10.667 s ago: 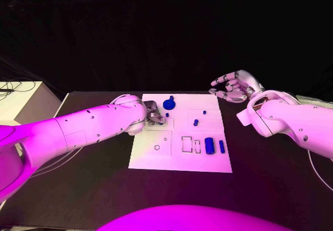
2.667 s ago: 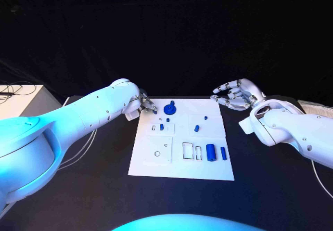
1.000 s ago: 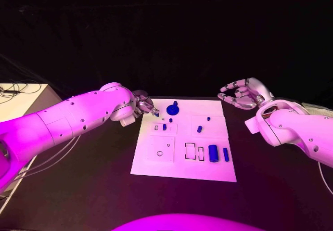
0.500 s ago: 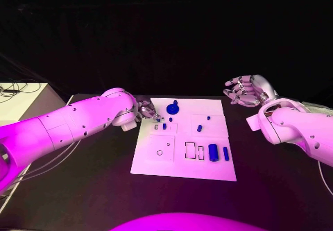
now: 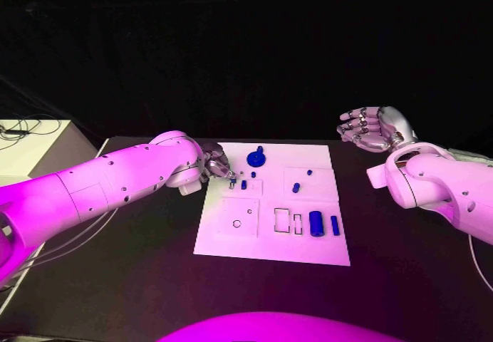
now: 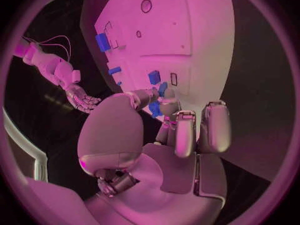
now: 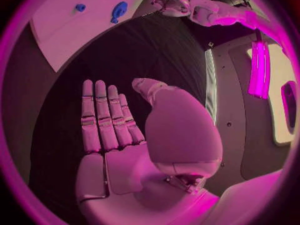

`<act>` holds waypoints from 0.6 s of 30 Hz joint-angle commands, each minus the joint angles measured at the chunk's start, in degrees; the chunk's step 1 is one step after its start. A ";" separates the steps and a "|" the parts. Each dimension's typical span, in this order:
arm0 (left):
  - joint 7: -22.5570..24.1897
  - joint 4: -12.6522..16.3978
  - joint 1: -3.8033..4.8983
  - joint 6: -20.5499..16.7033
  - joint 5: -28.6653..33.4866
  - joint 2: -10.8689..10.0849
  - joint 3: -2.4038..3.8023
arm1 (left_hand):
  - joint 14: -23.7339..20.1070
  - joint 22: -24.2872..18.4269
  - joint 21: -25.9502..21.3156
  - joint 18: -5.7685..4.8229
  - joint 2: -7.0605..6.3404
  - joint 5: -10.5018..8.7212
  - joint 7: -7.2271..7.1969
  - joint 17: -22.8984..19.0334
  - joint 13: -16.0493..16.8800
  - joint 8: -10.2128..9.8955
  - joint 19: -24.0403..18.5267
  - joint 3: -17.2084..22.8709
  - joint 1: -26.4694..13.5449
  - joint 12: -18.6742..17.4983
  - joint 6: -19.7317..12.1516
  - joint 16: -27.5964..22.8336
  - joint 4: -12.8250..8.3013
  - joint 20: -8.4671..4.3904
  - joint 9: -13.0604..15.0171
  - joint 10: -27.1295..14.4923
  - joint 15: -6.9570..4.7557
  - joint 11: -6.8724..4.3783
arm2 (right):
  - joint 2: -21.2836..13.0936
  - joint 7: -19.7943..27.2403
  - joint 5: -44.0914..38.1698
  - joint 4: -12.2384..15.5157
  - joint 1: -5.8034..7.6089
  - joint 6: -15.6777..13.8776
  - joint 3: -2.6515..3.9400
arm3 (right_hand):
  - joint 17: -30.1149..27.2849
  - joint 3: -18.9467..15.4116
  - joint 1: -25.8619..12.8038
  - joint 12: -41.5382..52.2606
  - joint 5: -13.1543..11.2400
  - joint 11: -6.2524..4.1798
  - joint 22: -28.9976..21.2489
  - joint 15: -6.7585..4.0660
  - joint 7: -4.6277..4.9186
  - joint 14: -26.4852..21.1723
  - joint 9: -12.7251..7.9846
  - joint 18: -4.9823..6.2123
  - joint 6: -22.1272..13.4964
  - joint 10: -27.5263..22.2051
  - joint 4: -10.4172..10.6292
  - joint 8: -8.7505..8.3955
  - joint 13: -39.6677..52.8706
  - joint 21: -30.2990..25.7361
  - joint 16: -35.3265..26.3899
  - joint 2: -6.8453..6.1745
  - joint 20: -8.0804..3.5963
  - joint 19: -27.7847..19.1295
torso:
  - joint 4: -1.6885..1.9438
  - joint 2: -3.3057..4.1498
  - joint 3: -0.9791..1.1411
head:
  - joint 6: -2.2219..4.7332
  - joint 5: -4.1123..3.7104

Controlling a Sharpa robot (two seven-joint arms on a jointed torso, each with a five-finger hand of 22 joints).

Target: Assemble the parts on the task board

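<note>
1. Left hand at task board far-left corner, fingertips pinching small blue part just above board.
2. Right hand w/ fingers apart, holding nothing, raised off bench, well apart from board.
3. Step, I'd judge: seating that part; next needs aligning w/ slot near hand.

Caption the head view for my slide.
Left hand works at the white task board's far left corner among small blue parts; right hand hangs open beside it.
</note>
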 commanded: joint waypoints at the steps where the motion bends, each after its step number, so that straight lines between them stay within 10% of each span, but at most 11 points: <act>1: -0.71 0.05 -0.04 1.68 -0.63 0.12 -0.04 | 5.48 0.95 0.34 -0.37 0.26 0.47 -0.22 13.52 0.08 0.08 0.40 10.71 0.47 -0.17 0.48 0.35 -11.12 -0.05 -0.01 0.49 -0.53 -0.09 | 0.18 2.48 2.59 -0.24 0.01 1.42 0.03 | -1.52 -0.12 -0.48 -0.94 0.34 0.68 -2.21 0.35 3.24 -0.60 -0.57 0.20 -0.19 -0.01 -0.63 -0.55 -2.09 -0.21 -1.91 0.22 0.39 -0.88 | 0.11 -0.03 0.03 | -0.19 0.08; 18: -0.71 -0.87 -0.10 4.18 -1.81 0.47 -0.17 | 5.52 0.83 0.29 -0.34 0.26 0.58 -0.23 13.67 -0.20 0.02 0.31 10.74 0.43 -0.33 0.55 0.42 -11.12 -0.07 -0.05 0.42 -0.53 -0.09 | 0.33 2.97 3.34 -0.61 -0.01 1.97 0.03 | -3.58 -0.59 -0.97 -1.82 0.50 0.96 -5.45 0.68 3.51 -0.17 -1.46 0.24 -0.15 0.22 -1.23 -1.10 -4.89 -0.19 -3.91 0.48 0.78 -1.37 | -0.03 -0.03 0.06 | -0.46 0.15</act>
